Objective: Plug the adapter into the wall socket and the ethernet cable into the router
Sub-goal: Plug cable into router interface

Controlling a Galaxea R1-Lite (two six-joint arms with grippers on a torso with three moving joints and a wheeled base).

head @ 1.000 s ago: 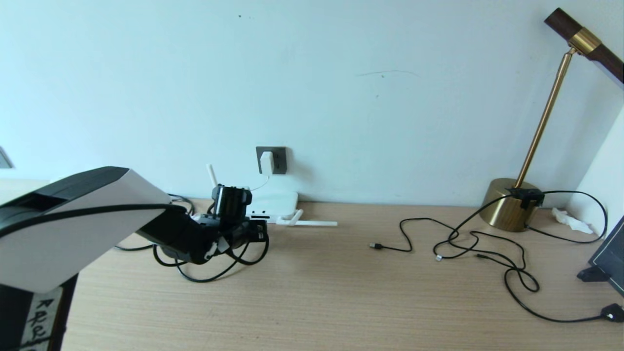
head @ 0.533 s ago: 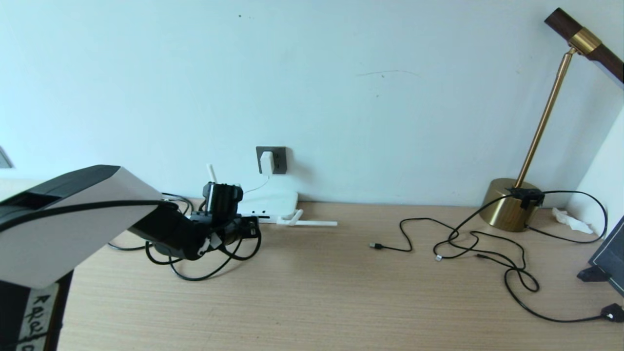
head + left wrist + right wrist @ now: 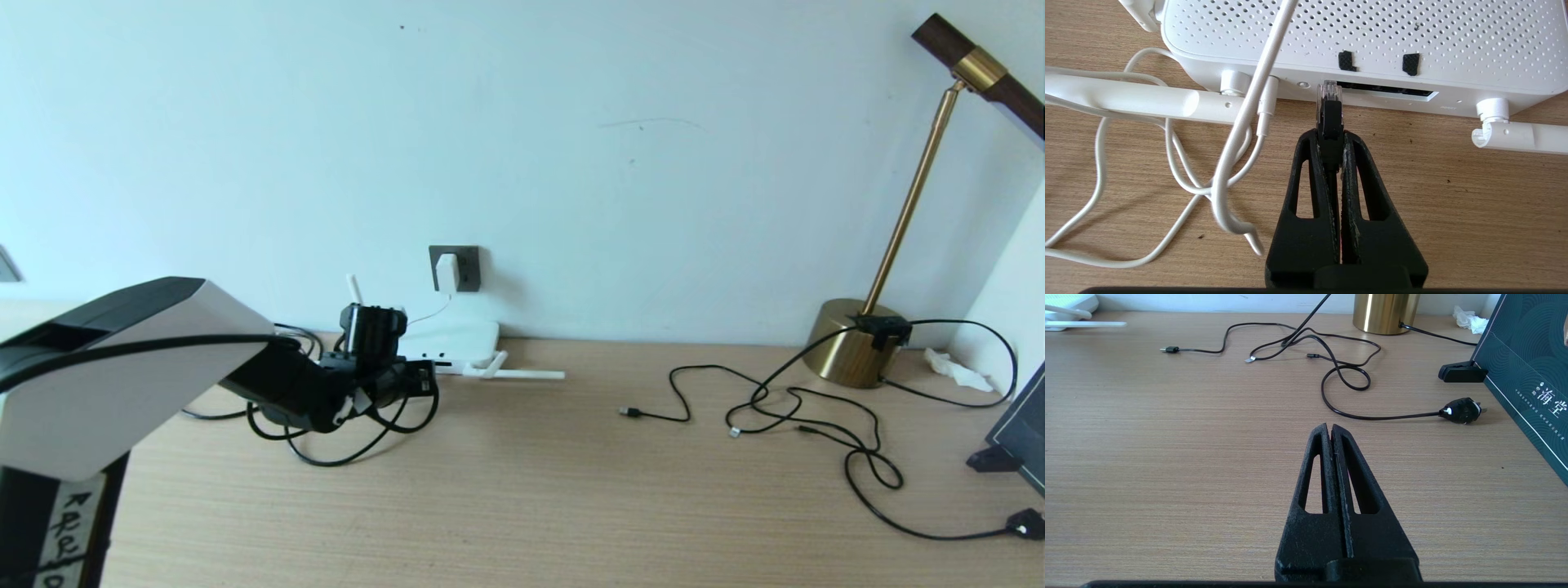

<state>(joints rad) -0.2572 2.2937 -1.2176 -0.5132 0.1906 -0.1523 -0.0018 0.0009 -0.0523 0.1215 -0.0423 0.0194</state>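
Head view: we see the adapter already seated in the wall socket, its thin white cord dropping toward the router that lies flat on the table against the wall. So half the task looks done. The left gripper sits low in front of the router's left end, with loops of the black ethernet cable trailing under the arm; slack there likely keeps the plug free to move. Right arm is not in this view. Off to the right, a brass lamp and thin black USB cables, unrelated.

Left wrist view: the left gripper is clenched on the ethernet cable just behind its plug, clear tip forward, pointing at the router. The grip so close to the plug gives a stiff, steerable end. The tip sits at the left edge of the dark port strip; we cannot tell whether it has entered. We judge a small sideways correction is needed before pushing in. One antenna and the white cord lie beside the approach and could snag.

Right wrist view: the right gripper is closed on nothing, parked over bare table, well apart from the router; a black mains plug and a dark box lie beyond.
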